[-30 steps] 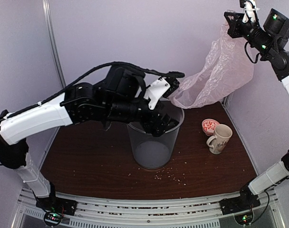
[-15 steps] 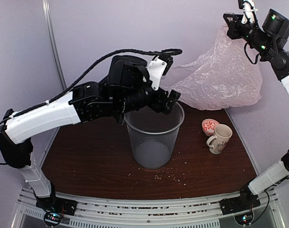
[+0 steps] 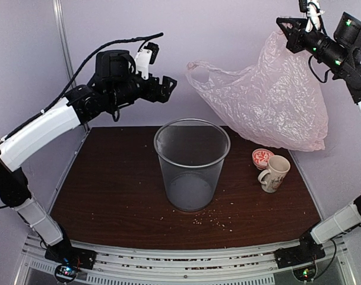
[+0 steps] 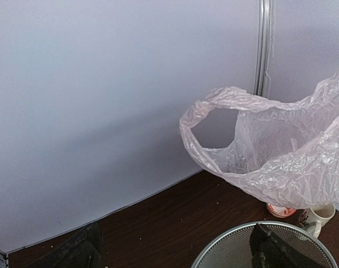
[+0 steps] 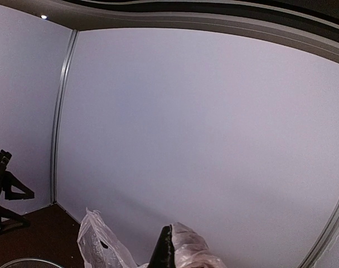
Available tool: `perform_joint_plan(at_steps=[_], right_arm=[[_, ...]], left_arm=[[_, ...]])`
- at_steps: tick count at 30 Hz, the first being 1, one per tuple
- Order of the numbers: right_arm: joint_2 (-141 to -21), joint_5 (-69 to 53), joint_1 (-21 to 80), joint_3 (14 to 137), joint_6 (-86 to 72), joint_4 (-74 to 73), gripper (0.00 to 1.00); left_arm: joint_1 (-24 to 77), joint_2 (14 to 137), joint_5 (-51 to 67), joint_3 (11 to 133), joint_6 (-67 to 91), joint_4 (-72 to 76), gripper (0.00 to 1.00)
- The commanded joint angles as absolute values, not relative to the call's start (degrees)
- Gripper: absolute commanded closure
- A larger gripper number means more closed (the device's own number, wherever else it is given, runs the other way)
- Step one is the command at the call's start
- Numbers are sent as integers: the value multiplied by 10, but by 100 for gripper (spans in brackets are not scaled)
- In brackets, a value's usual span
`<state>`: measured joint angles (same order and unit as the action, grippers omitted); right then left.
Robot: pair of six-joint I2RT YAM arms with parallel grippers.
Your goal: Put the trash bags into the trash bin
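Note:
The trash bag (image 3: 269,101), thin pinkish wrinkly film, hangs high at the back right, above and to the right of the trash bin. My right gripper (image 3: 285,27) is shut on its top corner. One loop handle (image 4: 214,120) dangles free to the left. The bag (image 5: 97,245) also shows beside my right gripper (image 5: 166,248). The grey see-through trash bin (image 3: 192,160) stands upright mid-table with nothing inside. My left gripper (image 3: 164,89) is raised at the back left of the bin, open and holding nothing. Its wide-apart fingers (image 4: 74,251) point nearly level.
A cream patterned mug (image 3: 275,173) and a small red-and-white dish (image 3: 262,157) sit right of the bin, under the hanging bag. Crumbs (image 3: 213,221) lie on the dark wooden table (image 3: 109,190). Pale walls close in the back and both sides.
My left arm has lifted from over the bin and drawn back to the upper left, jaws widening. The bag's lower end has swung free and spread out under the right gripper.

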<state>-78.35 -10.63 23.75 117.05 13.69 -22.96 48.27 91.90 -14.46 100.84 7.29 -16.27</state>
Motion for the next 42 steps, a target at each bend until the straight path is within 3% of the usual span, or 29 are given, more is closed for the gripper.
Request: perform_joint_plan(at_steps=[1,8,24,28,37,40,42], right_arm=[[-770,-151,236,1171,147,-247,100],[-762,-201,236,1171,166,-275,100],[-751,-210,236,1168,182,-294,100],[-750,-209,236,1168,182,-293,100],[-750,-196,236,1151,182,-282,100],[-751,-196,236,1152,179,-280,100],[-752,-196,236,1153,178,-279,100]], left_arm=[[443,911,-14,990,59,-91,5],[423,957,77,1028,45,-63,5],[381,1083,164,1142,34,-73,9],[381,1093,219,1150,41,-47,16],[381,1110,260,1164,57,-31,43],[381,1117,248,1171,64,-33,41],[381,1116,231,1171,63,-34,33]])
